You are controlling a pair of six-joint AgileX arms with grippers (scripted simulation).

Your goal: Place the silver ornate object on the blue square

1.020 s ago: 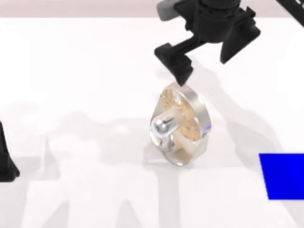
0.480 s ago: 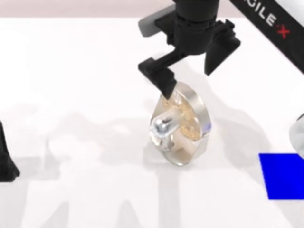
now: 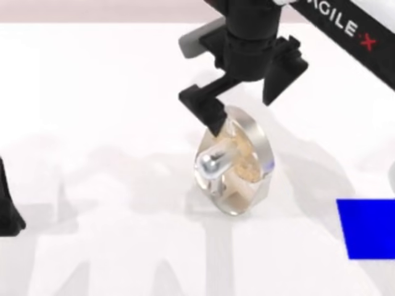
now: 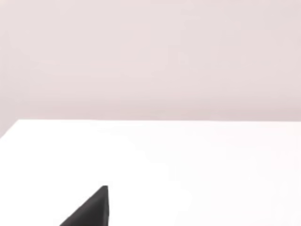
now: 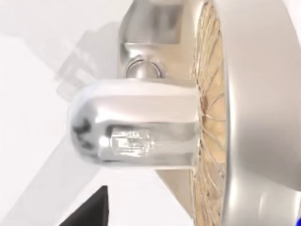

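1 silver ornate object (image 3: 237, 165) upright mid-desk (image 3: 111, 98) | 1 blue square (image 3: 368, 228) right edge, well apart | right gripper (image 3: 242, 103) fingers spread above object's rim | left gripper (image 3: 7, 206) parked left, fingers: can't tell

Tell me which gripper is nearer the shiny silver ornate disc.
Right. The right gripper hangs open just above the shiny silver ornate disc, fingers straddling its rim. The left gripper sits parked at the table's far left edge.

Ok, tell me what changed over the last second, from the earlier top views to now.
The right gripper dropped toward the silver ornate object, its open jaws now straddling the upper rim, nothing grasped yet. The object, the blue square and the parked left gripper stayed put.
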